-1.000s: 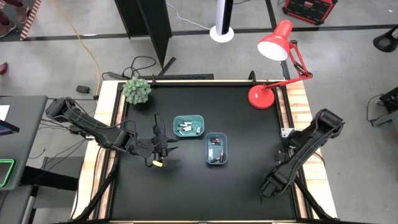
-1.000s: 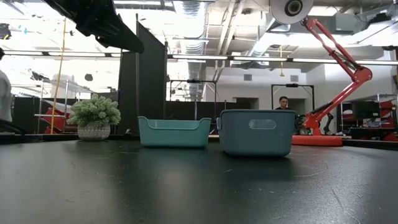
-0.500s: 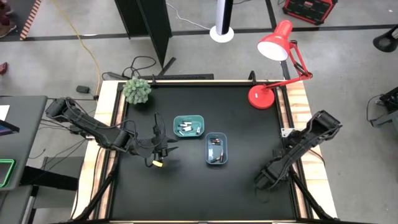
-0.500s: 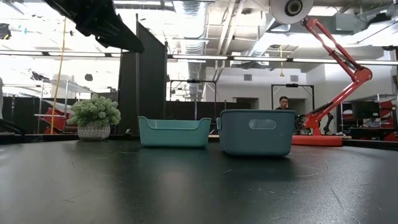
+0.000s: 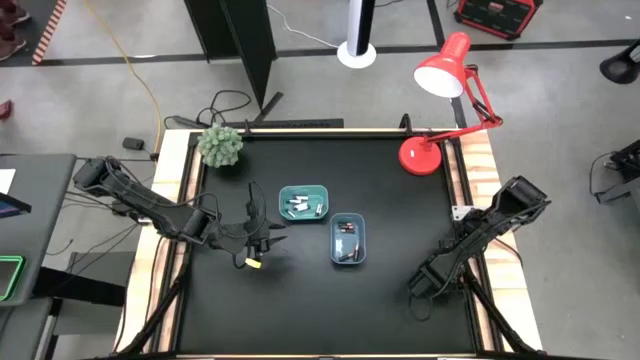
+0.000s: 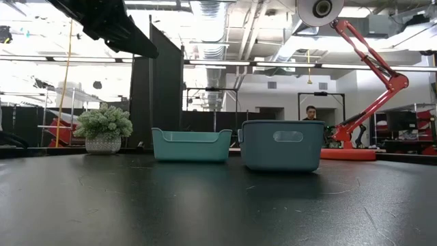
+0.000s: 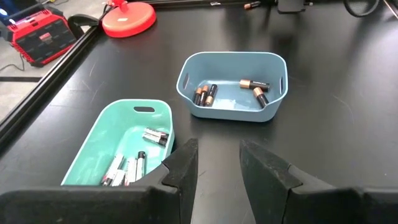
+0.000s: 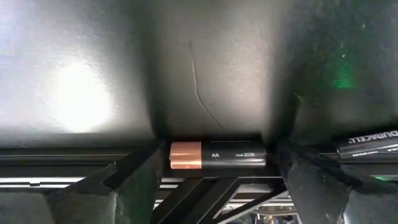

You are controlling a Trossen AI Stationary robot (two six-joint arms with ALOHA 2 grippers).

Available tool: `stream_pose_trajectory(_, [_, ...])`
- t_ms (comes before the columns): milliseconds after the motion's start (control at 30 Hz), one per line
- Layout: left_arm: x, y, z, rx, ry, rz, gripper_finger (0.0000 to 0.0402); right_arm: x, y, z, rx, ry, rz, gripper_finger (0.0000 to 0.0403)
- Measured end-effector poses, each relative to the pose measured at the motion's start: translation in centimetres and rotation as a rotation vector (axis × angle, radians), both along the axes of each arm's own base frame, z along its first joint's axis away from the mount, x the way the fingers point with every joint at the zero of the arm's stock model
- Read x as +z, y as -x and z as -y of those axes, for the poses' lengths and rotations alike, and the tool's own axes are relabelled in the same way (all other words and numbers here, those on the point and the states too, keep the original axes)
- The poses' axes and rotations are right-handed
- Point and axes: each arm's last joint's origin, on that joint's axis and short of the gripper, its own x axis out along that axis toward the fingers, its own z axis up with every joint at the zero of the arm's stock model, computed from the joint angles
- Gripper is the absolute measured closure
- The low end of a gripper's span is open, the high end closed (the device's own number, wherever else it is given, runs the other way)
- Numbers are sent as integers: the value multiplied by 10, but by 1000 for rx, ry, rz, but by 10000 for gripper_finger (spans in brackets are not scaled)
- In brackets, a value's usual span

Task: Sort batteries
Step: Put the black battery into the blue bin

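Batteries (image 7: 211, 93) sorted by kind in two trays mid-table — left tool (image 7: 217, 165) spread, empty, beside them; right tool (image 8: 217, 177), near the table's right edge, spread around a stray cell (image 8: 217, 155).

Left claw (image 5: 262, 243) hangs partly open, empty; right claw (image 5: 418, 290) is lowered with fingers spread wide.

You had the high camera looking straight down on the whole worktop (image 5: 390, 200). The low camera sat at worktop level, facing the teal tray (image 6: 191, 145) and blue tray (image 6: 282, 145); the left wrist camera shared both. The right wrist camera sat close above the worktop edge.
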Motion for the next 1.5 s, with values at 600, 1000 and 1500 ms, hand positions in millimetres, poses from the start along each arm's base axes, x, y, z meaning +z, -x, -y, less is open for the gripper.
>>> stream_pose_trajectory(600, [0,0,0,0,-1,0,290,-1,4,0,9,-12,-24,172])
stream_pose_trajectory(1000, [0,0,0,-1,-1,0,290,0,1,-4,4,-31,-9,208])
stream_pose_trajectory(1500, [0,0,0,0,0,0,290,15,-13,-17,-4,-76,25,208])
